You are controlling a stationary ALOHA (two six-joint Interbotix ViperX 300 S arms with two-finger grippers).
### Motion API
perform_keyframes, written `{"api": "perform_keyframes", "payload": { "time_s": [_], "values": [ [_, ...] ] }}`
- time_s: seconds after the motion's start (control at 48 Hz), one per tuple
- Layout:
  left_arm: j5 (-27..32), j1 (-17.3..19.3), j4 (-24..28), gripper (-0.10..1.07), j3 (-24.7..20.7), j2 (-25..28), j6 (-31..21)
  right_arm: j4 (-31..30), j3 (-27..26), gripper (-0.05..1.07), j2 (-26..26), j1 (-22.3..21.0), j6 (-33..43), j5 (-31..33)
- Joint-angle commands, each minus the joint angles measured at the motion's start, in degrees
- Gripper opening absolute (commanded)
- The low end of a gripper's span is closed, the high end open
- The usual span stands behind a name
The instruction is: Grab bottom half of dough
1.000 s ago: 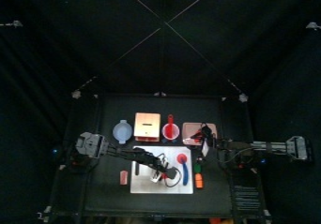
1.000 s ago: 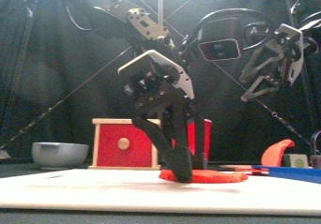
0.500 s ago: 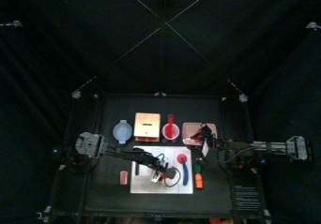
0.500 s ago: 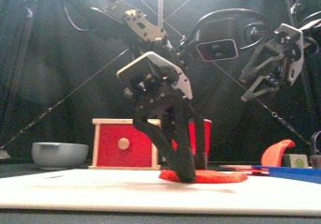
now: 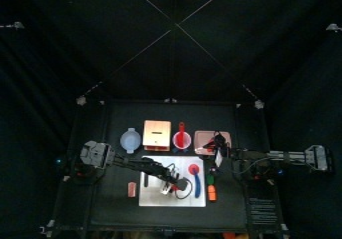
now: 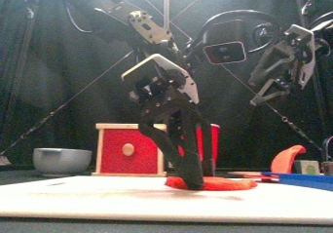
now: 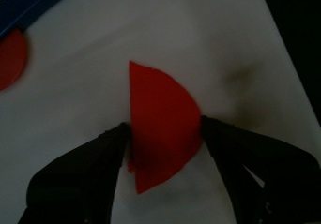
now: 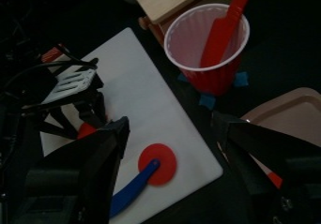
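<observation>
Dough, the flat red half-disc [image 7: 163,125], lies on the white board [image 7: 251,40] directly between the two jaws of the left gripper [image 7: 166,139]; the jaws stand open just wider than the piece, one close at each side, and whether they touch it cannot be told. From the front, that gripper [image 6: 193,178] reaches down to the red piece [image 6: 221,184] on the board. The right gripper [image 8: 174,143] hangs spread wide and empty by the pink tray, near a round red blob [image 8: 156,160] and a red cup [image 8: 211,40].
</observation>
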Motion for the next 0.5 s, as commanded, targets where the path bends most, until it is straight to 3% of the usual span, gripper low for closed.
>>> {"api": "perform_keyframes", "payload": {
  "time_s": [0.0, 0.271, 0.479],
  "values": [
    [0.4, -0.1, -0.1, 0.89, -0.1, -0.8, -0.2, 0.1, -0.5, 1.0, 0.0, 0.2, 0.1, -0.2],
    [0.5, -0.1, -0.1, 0.88, -0.5, -1.9, -0.2, 0.1, -0.4, 1.0, 0.0, 0.2, 0.0, -0.2],
    [0.5, 0.6, -0.3, 0.88, -1.6, -7.6, -1.4, 0.1, -0.4, 1.0, 0.0, 0.2, 0.1, 0.6]
  ]
}}
